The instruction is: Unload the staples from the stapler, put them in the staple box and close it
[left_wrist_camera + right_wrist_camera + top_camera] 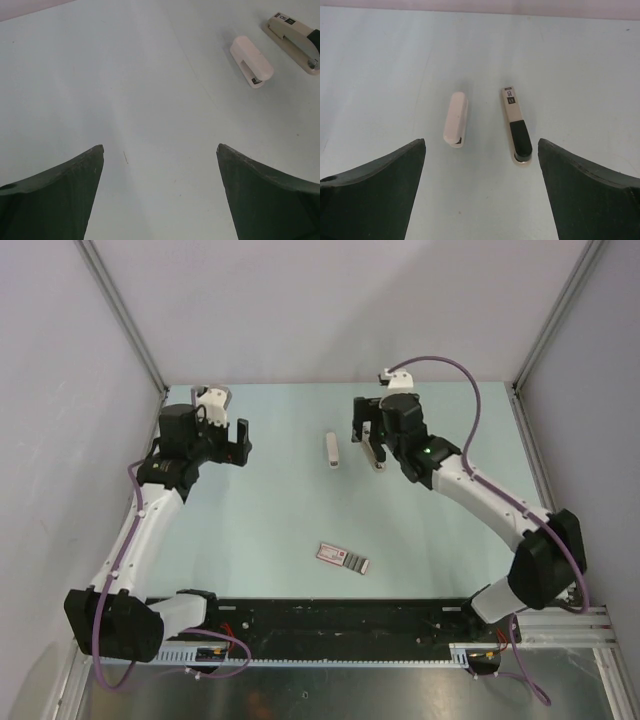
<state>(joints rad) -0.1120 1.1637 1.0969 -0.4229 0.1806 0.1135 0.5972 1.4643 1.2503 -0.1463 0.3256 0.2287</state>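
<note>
Two staplers lie closed on the pale table. A small white stapler (332,450) shows in the left wrist view (251,61) and the right wrist view (456,120). A longer beige stapler with a black grip (376,458) lies beside it (295,36) (516,125). No loose staples are visible. My right gripper (366,428) (481,145) is open and empty, hovering just behind the beige stapler. My left gripper (241,443) (160,150) is open and empty over bare table, well left of both staplers.
A flat pink-and-grey packet (343,557) lies near the front middle of the table. Grey walls with metal corner posts (130,325) enclose the back and sides. A black rail (330,620) runs along the near edge between the arm bases.
</note>
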